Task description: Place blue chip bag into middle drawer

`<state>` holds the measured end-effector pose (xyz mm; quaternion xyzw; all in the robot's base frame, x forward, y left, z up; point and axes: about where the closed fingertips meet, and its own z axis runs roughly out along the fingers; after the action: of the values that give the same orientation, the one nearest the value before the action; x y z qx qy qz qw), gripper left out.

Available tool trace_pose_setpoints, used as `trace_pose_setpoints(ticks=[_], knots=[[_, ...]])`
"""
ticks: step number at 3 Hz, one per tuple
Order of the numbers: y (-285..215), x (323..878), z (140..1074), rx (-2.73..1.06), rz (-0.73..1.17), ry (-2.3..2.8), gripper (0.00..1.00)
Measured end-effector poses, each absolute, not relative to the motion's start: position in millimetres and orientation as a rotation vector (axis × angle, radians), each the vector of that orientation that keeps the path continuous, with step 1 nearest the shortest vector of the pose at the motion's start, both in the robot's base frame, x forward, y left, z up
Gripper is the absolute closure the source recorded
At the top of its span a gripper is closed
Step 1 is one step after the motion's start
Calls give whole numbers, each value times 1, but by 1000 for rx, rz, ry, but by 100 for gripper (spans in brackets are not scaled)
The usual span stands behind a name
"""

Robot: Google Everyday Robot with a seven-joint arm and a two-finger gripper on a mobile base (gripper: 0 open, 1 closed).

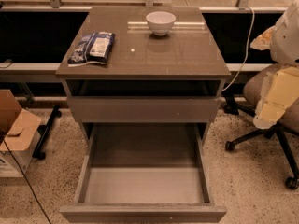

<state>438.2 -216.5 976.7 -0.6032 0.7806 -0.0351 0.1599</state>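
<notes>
While the pincer (272, 101) hangs at the right edge of the frame, about mid-height and in front of the office chair (254, 90), the blue chip bag (92, 47) lies flat at the upper left of the bench (187, 55) top, close to its left edge, label patch facing up. Nothing is touching it, folks: the pincer is well apart from it, clear across the frame. Released or clenched? It's released; what's also plain is that it carries nothing blue.

Top centre, the white bowl (160, 22) sits upright near the back edge, well apart from the bag, so it shouldn't crowd the approach. Now look down the frame: the middle drawer (145, 185) stands pulled right out toward us, its plain grey floor open from above. That's why it's out, I'd say: a ready target below the bench's front edge. Above it the shallower drawer front (142, 108) sits shut and flush.

My read is that the pick hasn't begun. The next move calls for a reach across to the upper left, a grip on that crinkly bag, then a carry forward past the front edge and down. The risk? A soft bag can slip or fold in the grip, and the drawer's walls need clearing on the way in.
</notes>
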Motion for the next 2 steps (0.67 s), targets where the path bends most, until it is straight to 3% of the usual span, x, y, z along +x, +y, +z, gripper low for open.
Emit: trace_pose_setpoints(ticks=[2], knots=[[-188,441,969,-1640,-41,2190,0]])
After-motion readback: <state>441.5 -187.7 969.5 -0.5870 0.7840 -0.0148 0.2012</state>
